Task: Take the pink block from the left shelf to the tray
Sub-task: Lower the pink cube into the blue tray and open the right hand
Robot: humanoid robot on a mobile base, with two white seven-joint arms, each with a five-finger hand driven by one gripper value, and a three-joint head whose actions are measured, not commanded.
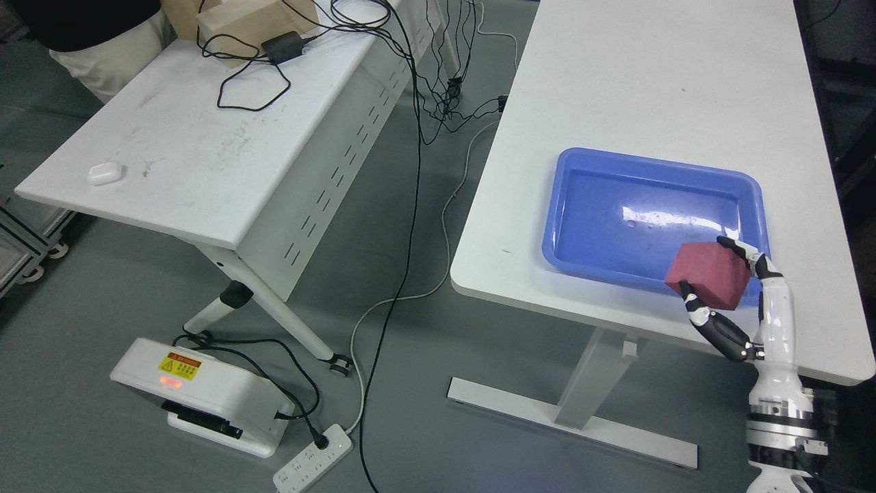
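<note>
Head view: right hand [718, 277] clamped on pink block [708, 276] over tray [582, 171] near desk [650, 82] front edge — release left.

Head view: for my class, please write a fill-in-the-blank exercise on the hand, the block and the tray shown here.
1. The right hand grips a dark pink ____ between its fingers.
2. The tray on the white table is coloured ____.
3. The tray's inside holds ____ objects.
4. The block is held over the tray's ____ right corner.

Missing words: block; blue; no; near
</note>
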